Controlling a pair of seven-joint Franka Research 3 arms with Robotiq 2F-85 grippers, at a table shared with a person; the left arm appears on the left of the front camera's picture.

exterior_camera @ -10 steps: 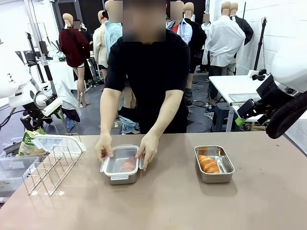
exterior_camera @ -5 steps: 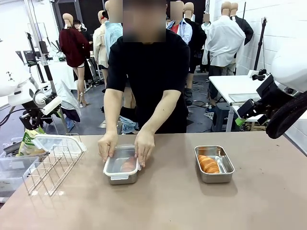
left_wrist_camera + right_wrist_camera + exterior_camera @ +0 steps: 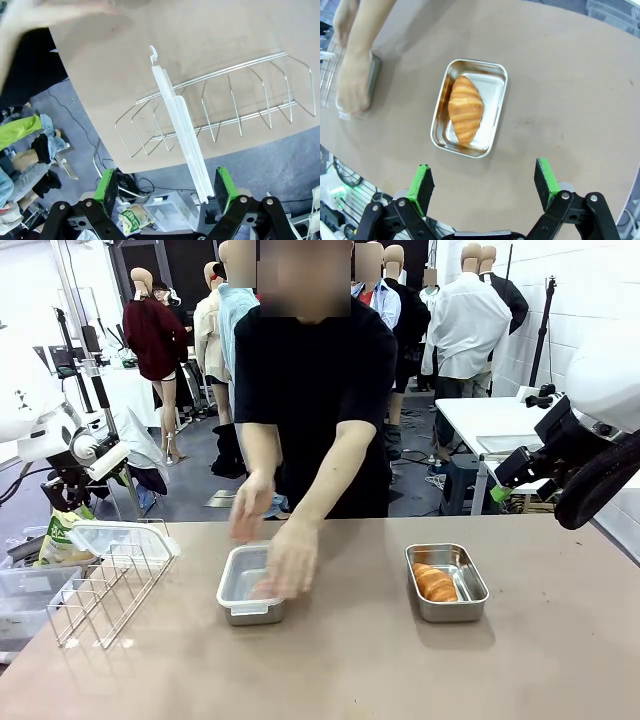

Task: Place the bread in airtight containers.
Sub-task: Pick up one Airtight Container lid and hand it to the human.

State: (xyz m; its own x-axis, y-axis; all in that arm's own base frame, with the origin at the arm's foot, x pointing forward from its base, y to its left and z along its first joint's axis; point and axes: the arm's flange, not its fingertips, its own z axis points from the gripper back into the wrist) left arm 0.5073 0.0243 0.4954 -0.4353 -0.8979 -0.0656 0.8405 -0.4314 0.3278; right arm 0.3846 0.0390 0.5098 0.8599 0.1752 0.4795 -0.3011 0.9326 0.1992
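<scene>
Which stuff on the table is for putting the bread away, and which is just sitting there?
For the job: croissant, open tin around it, lidded tin under the person's hand, spare lid.

Just sitting there: wire rack.

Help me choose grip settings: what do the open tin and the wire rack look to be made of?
The open tin looks like stainless steel with a brushed silver sheen, dully reflecting the bread it holds. The wire rack seems to be thin metal rod, pale and glossy; whether plated or coated is unclear.
</scene>
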